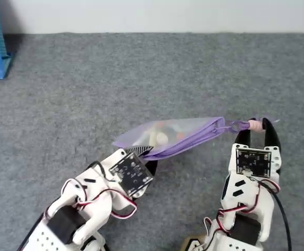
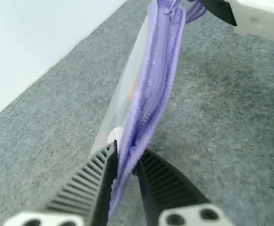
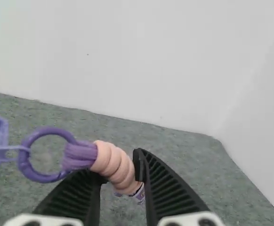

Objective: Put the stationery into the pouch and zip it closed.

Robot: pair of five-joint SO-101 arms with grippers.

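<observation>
Purple pouch [image 1: 178,133] held taut: my left gripper [image 2: 126,157] pinches its 8 o'clock end as anchor; my right gripper [image 3: 119,165] pinches the pink pull [image 3: 104,157] at 3 o'clock.

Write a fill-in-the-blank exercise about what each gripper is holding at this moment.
1. The pouch has a ____ zipper edge.
2. The left gripper is ____ on that edge of the pouch.
3. The right gripper grips the pink pull, which is tied to a purple ____.
Missing words: purple; shut; ring.
</observation>
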